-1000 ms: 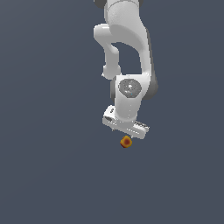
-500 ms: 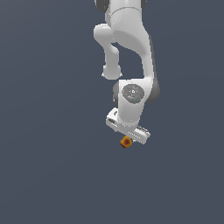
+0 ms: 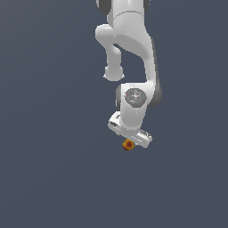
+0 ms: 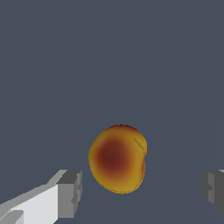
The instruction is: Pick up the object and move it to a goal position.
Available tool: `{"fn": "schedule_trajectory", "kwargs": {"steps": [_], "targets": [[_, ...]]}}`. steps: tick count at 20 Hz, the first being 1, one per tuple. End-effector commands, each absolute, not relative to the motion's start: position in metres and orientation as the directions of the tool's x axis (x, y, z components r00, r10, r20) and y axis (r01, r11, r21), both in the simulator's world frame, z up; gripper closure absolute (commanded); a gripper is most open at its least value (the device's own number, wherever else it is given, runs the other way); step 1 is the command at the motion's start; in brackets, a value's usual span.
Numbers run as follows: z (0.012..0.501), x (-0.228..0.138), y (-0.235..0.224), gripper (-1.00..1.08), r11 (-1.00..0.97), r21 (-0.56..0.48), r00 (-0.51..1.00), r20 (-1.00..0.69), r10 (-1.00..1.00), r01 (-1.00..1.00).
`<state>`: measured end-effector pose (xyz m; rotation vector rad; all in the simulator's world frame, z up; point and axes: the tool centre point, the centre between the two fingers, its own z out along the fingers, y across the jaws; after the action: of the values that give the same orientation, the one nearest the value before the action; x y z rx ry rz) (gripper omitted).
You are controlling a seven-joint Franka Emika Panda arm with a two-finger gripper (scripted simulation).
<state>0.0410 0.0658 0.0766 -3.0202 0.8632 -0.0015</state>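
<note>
Over the last second the arm (image 3: 133,67) has sunk lower: in the exterior view its round wrist joint and the hand below it sit further down the picture than before, the drop small but steady across the pictures. The gripper (image 3: 129,143) has come down with it toward the object (image 3: 128,144), so the orange-red ball, which first showed whole just under the hand, now lies tight against the hand's lower edge and looks partly tucked in. In the wrist view the fingers (image 4: 70,192) stand apart on either side of the ball; whether they have closed at all since then is hard to judge.
</note>
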Motion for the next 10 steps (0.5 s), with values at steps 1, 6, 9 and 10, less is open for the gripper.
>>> {"fn": "schedule_trajectory", "kwargs": {"steps": [1, 6, 9, 10], "targets": [[0.065, 0.040, 0.066, -0.92, -0.849, 0.000, 0.849, 0.000, -0.529, -0.529], [0.040, 0.040, 0.066, -0.92, -0.847, 0.000, 0.847, 0.000, -0.531, -0.531], [0.035, 0.040, 0.066, -0.92, -0.847, 0.000, 0.847, 0.000, -0.532, -0.532], [0.035, 0.041, 0.066, -0.92, -0.847, 0.000, 0.847, 0.000, -0.532, -0.532]]}}
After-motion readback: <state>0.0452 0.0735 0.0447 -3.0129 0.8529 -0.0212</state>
